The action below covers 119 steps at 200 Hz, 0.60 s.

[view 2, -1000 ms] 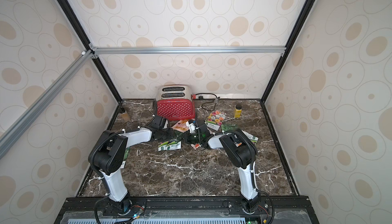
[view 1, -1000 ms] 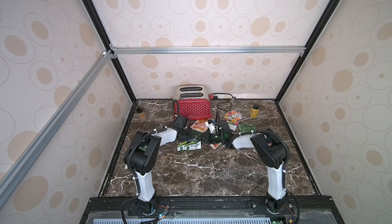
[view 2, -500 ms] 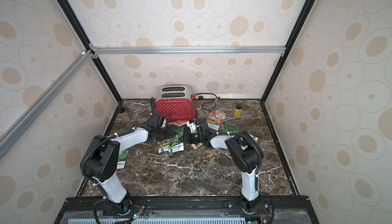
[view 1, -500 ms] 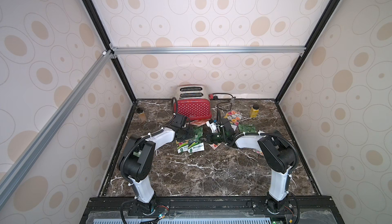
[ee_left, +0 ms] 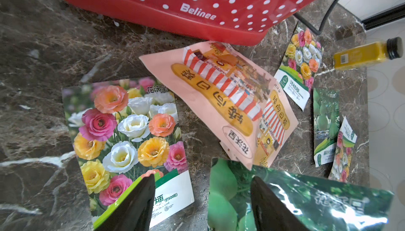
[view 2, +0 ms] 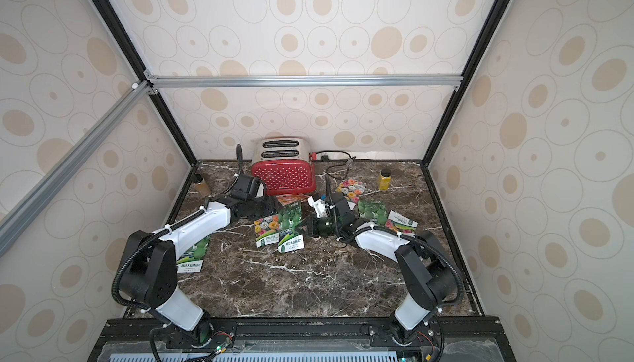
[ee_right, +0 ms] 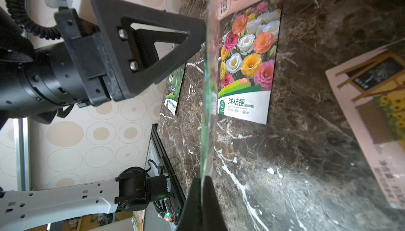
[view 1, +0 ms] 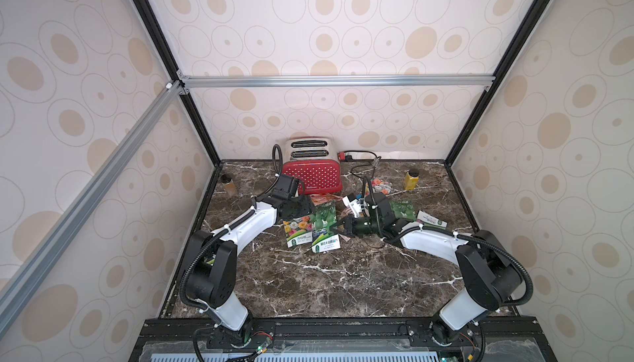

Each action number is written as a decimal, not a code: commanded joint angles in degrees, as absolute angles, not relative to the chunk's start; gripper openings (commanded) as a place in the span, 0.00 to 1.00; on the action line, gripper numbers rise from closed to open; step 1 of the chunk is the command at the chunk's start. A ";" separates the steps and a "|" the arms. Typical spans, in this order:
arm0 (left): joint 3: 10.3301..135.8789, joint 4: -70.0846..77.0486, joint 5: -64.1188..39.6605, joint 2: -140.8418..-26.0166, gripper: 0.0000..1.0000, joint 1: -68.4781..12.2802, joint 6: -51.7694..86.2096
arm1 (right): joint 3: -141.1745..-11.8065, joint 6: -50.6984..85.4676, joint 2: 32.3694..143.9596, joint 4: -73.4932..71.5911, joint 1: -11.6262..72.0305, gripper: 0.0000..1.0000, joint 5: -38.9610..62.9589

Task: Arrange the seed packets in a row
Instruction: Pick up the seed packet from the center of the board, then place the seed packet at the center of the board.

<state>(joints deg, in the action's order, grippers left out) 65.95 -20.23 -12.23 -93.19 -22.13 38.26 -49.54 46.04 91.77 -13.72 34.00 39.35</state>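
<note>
My right gripper [view 1: 338, 229] is shut on the edge of a green gourd-print seed packet [view 1: 324, 224], which shows edge-on in the right wrist view [ee_right: 207, 87]. My left gripper [view 1: 306, 211] is open beside that packet's far end, with nothing between its fingers [ee_left: 142, 197]. A flower-print packet [view 1: 297, 231] lies flat next to the held one. In front of the toaster lies a peach shop-drawing packet [ee_left: 219, 100]. More packets lie to the right: a flower one [view 1: 380, 185], a green one [view 1: 403, 211] and a flower one [view 1: 430, 219]. Another green packet [view 2: 192, 257] lies under my left arm.
A red polka-dot toaster [view 1: 312, 171] stands at the back centre with its black cable [view 1: 363, 166] trailing right. A yellow bottle [view 1: 411, 179] stands at the back right and a brown bottle [view 1: 229, 185] at the back left. Walls enclose the marble table [view 1: 326, 284].
My right gripper has shut on the green gourd packet's edge. My left gripper's jaws have spread apart and let go of it. The packet has turned and shifted right.
</note>
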 commanded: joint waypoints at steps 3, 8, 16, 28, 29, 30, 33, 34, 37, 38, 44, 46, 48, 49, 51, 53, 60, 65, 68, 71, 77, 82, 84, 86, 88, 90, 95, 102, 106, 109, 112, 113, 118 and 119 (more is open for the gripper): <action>67.35 -23.41 -10.31 -89.36 0.71 -20.64 37.18 | -46.92 48.61 88.66 -15.71 34.06 0.00 40.41; 66.92 -23.61 -10.24 -88.55 0.72 -20.19 37.24 | -46.76 48.62 88.15 -15.61 34.08 0.00 40.37; 66.27 -23.96 -10.20 -87.09 0.72 -19.32 37.34 | -46.67 49.01 87.51 -15.45 34.10 0.00 40.61; 65.32 -24.70 -10.19 -84.95 0.73 -17.94 37.28 | -46.80 49.30 86.69 -15.41 34.41 0.00 40.76; 65.27 -24.79 -10.19 -84.79 0.73 -17.85 37.23 | -46.86 49.35 86.59 -15.35 34.43 0.00 40.77; 65.20 -24.87 -10.15 -84.63 0.73 -17.76 37.16 | -46.86 49.37 86.53 -15.32 34.53 0.00 40.82; 65.01 -25.21 -10.02 -84.18 0.73 -17.33 37.13 | -47.04 49.39 86.42 -15.01 34.72 0.00 40.75; 64.94 -25.31 -10.02 -83.97 0.74 -17.19 37.07 | -47.08 49.44 86.37 -14.93 34.72 0.00 40.68; 64.80 -25.58 -10.02 -83.60 0.74 -16.88 36.97 | -47.37 49.42 86.23 -14.57 34.96 0.00 40.63; 64.74 -25.66 -9.98 -83.46 0.74 -16.79 36.98 | -47.41 49.50 86.22 -14.49 34.97 0.00 40.62; 64.41 -26.42 -9.80 -82.62 0.74 -16.04 36.61 | -47.97 49.47 86.08 -14.14 35.51 0.00 40.41; 64.38 -26.67 -9.66 -82.40 0.74 -15.90 36.51 | -48.14 49.46 86.12 -14.02 35.71 0.00 40.38; 64.35 -26.99 -9.56 -82.17 0.74 -15.64 36.35 | -48.36 49.48 86.17 -13.81 35.91 0.00 40.35; 64.34 -27.12 -9.52 -82.08 0.74 -15.51 36.32 | -48.48 49.57 86.20 -13.76 35.93 0.00 40.30; 64.34 -27.43 -9.46 -81.87 0.74 -15.30 36.20 | -48.81 49.68 86.28 -13.61 36.10 0.00 40.31; 64.27 -27.62 -9.37 -81.66 0.74 -15.14 36.10 | -49.01 49.82 86.37 -13.62 36.23 0.00 40.29; 64.10 -28.23 -9.25 -81.04 0.74 -14.46 35.76 | -49.77 50.79 86.71 -14.32 36.95 0.00 40.10; 63.92 -28.46 -9.26 -80.67 0.75 -13.91 35.59 | -50.13 51.75 87.10 -15.22 37.40 0.00 39.96; 63.83 -28.66 -9.38 -80.53 0.75 -13.68 35.52 | -50.28 52.29 87.20 -16.01 37.67 0.00 39.79; 63.75 -28.84 -9.52 -80.31 0.75 -13.32 35.48 | -50.44 52.91 87.42 -16.83 38.08 0.00 39.55; 63.64 -29.14 -9.76 -79.93 0.75 -12.60 35.32 | -50.78 53.87 87.82 -18.32 38.96 0.00 38.85; 63.63 -29.39 -9.97 -79.61 0.75 -12.14 35.10 | -51.41 54.35 88.34 -18.96 39.78 0.00 38.67; 63.57 -29.50 -10.05 -79.47 0.75 -12.00 35.08 | -51.68 54.50 88.51 -19.02 40.13 0.00 38.67; 63.55 -29.57 -10.05 -79.35 0.75 -11.79 35.00 | -52.12 54.58 88.77 -19.04 40.60 0.00 38.61; 63.48 -29.61 -10.09 -79.19 0.75 -11.67 34.96 | -52.45 54.51 89.01 -18.98 40.96 0.00 38.70; 63.37 -29.66 -10.10 -79.08 0.75 -11.44 34.84 | -52.84 54.45 89.31 -18.87 41.33 0.00 38.79; 63.29 -29.89 -10.31 -78.71 0.75 -11.06 34.64 | -53.98 53.99 89.83 -18.23 42.31 0.00 38.50; 63.37 -30.60 -10.44 -78.22 0.75 -10.37 34.25 | -55.63 53.26 90.98 -16.84 43.62 0.00 37.74; 63.37 -31.06 -10.43 -77.94 0.76 -9.99 34.03 | -56.39 52.89 91.85 -16.47 44.29 0.00 37.15; 63.37 -31.37 -10.35 -77.69 0.76 -9.64 33.82 | -56.99 52.75 92.65 -16.55 44.82 0.00 36.82; 63.30 -31.67 -10.36 -77.43 0.76 -9.31 33.69 | -57.65 52.82 93.58 -16.77 45.26 0.00 36.68; 63.29 -31.74 -10.32 -77.34 0.76 -9.18 33.68 | -57.83 52.87 93.99 -16.91 45.44 0.00 36.71; 63.05 -32.05 -10.40 -76.83 0.76 -8.55 33.66 | -58.81 53.61 95.94 -18.10 45.96 0.00 36.85; 62.99 -32.11 -10.43 -76.73 0.76 -8.32 33.57 | -59.02 53.88 96.31 -18.63 46.09 0.00 36.88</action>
